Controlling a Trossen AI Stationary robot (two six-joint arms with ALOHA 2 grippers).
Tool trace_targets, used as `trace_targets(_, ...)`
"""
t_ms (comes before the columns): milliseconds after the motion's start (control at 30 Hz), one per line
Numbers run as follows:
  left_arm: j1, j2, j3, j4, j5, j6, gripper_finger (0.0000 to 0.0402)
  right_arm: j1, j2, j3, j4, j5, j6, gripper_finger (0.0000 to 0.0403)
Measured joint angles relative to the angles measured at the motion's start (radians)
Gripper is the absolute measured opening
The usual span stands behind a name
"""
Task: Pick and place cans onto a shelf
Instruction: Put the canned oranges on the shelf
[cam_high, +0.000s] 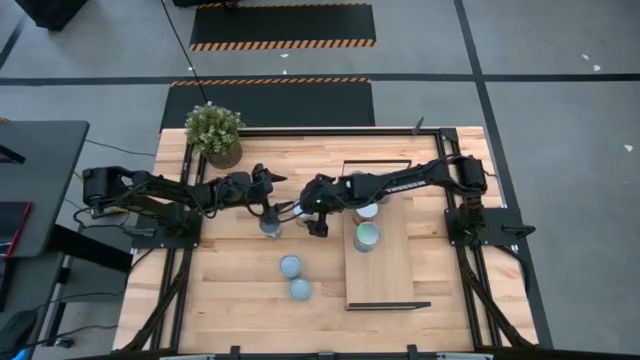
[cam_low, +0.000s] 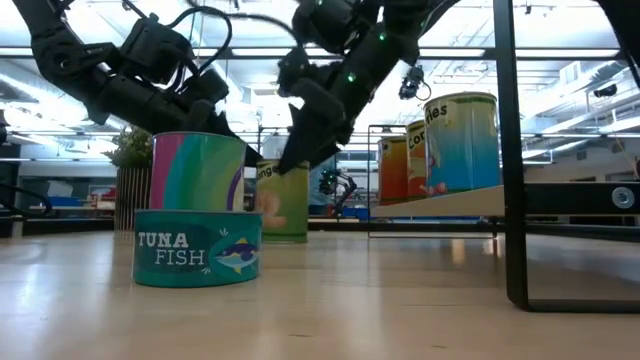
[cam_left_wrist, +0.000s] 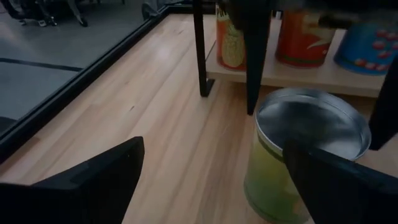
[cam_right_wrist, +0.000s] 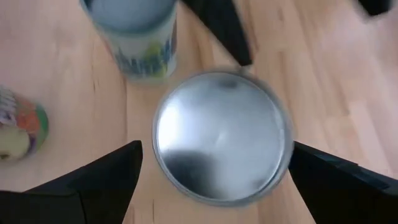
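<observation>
The job looks partly done; by the low view three cans stand on the shelf (cam_high: 385, 262), though the high view shows only two tops clearly, one at the board's 9 o'clock (cam_high: 367, 237) and one just past it under the right arm (cam_high: 367, 210); at least four cans are left on the counter (cam_high: 240, 300).

Two of those (cam_high: 291, 265) (cam_high: 300, 289) sit near the counter's centre, toward 6 o'clock from the arms; the low view shows the front one as a squat teal tuna can (cam_low: 197, 248) with a taller pink-and-green can (cam_low: 197, 172) behind it.

The other two lie between the grippers, at 9 o'clock of the shelf; the left gripper (cam_high: 266, 208) hangs over a yellow-green can (cam_left_wrist: 298, 158) with a plain silvery top, fingers (cam_left_wrist: 93, 180) apart and not touching it; the right gripper (cam_high: 318, 222) hovers above the same can, fingers (cam_right_wrist: 99, 180) also spread wide either side, holding nothing.
</observation>
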Motion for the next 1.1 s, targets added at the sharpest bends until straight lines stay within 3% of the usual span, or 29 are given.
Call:
trace_targets(333, -0.013, 0.0, 0.0, -0.026, 0.001, 0.0, 0.0389, -0.003, 0.068, 0.004, 0.084, -0.002, -0.04, 0.0396)
trace_targets(567, -0.013, -0.001, 0.0, -0.048, 0.0, 0.003, 0.0389, -0.014, 0.062, 0.004, 0.071, -0.004, -0.052, 0.0337)
trace_targets(667, -0.012, -0.01, 0.0, -0.057, -0.003, 0.024, 0.0389, -0.015, 0.034, 0.004, 0.06, -0.004, -0.054, 0.032)
trace_targets(1100, -0.011, -0.01, 0.0, -0.078, -0.019, -0.006, 0.0389, 0.044, -0.214, 0.004, -0.095, -0.004, 0.018, 0.0328)
